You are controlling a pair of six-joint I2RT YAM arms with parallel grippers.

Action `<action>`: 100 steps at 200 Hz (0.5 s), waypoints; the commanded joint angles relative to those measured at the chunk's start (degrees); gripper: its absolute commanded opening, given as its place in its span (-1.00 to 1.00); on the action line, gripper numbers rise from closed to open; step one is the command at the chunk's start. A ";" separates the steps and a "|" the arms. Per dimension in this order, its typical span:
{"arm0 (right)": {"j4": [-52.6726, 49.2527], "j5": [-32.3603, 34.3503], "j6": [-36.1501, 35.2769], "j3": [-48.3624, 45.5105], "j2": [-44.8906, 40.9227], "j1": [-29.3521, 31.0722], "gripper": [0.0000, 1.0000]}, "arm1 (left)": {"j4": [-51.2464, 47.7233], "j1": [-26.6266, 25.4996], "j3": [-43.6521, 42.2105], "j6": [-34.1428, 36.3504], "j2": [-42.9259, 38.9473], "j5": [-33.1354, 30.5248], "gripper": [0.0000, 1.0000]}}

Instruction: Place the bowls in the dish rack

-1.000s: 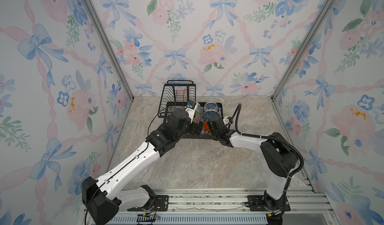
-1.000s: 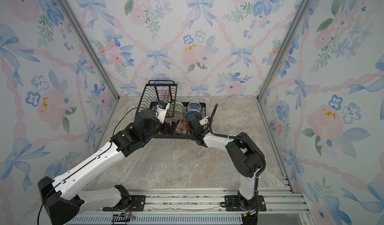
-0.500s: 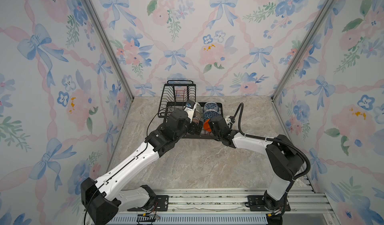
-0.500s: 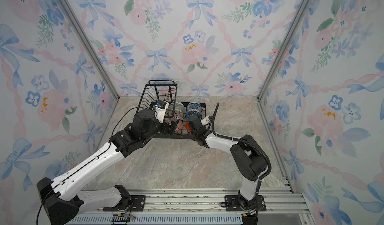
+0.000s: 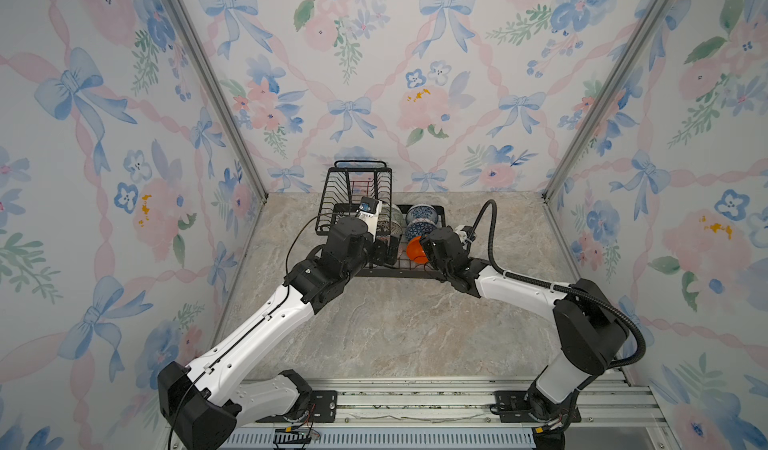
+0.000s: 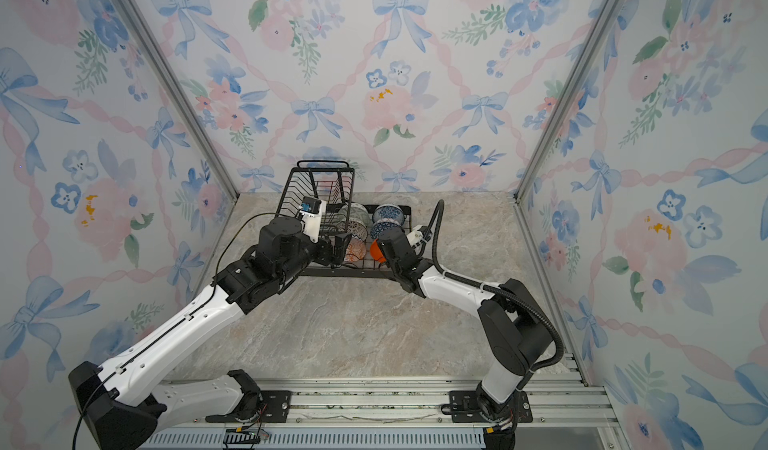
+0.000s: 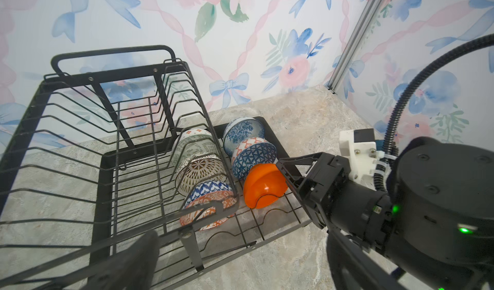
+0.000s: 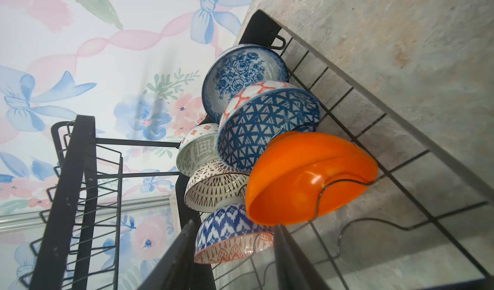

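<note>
The black wire dish rack (image 5: 357,186) (image 6: 324,182) stands at the back of the table. Its lower tray (image 7: 270,223) holds two rows of bowls on edge. One row is blue floral (image 8: 238,77), blue geometric (image 8: 264,125) and plain orange (image 8: 307,179) (image 7: 264,185). The other is grey-green (image 7: 197,144), brown lattice (image 7: 200,172) and orange-and-white patterned (image 7: 211,205). My right gripper (image 8: 235,262) (image 5: 426,252) is open just to the right of the orange bowl and holds nothing. My left gripper (image 7: 240,237) (image 6: 338,246) is wide open and empty at the rack's front edge.
The rack's upper basket (image 7: 107,109) rises over the tray's left part, close above my left wrist. Floral walls (image 5: 415,95) close in the back and both sides. Marble tabletop (image 5: 399,327) lies in front of the rack.
The right jaws have widened off the orange bowl, which stays in its slot. The right arm's elbow has swung to the right. The left arm has hardly moved.
</note>
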 commanded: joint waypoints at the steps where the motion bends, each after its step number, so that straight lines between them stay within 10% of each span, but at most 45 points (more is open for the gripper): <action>1: -3.31 -0.36 -5.87 -0.37 -3.68 -0.39 0.07 | -0.15 2.14 -0.12 -1.29 -1.34 -0.65 0.96; 38: -5.65 -0.78 -9.38 -0.58 -6.40 -0.70 0.15 | -0.14 4.71 0.47 1.26 -2.77 -3.44 0.96; 81: -11.70 -3.22 -18.11 1.65 -10.32 -2.48 0.98 | 2.21 10.03 0.18 1.25 -6.08 -7.76 0.96; 100: -14.41 -4.06 -23.93 2.05 -12.21 -3.19 0.94 | 3.83 12.38 -1.00 0.64 -6.85 -9.50 0.96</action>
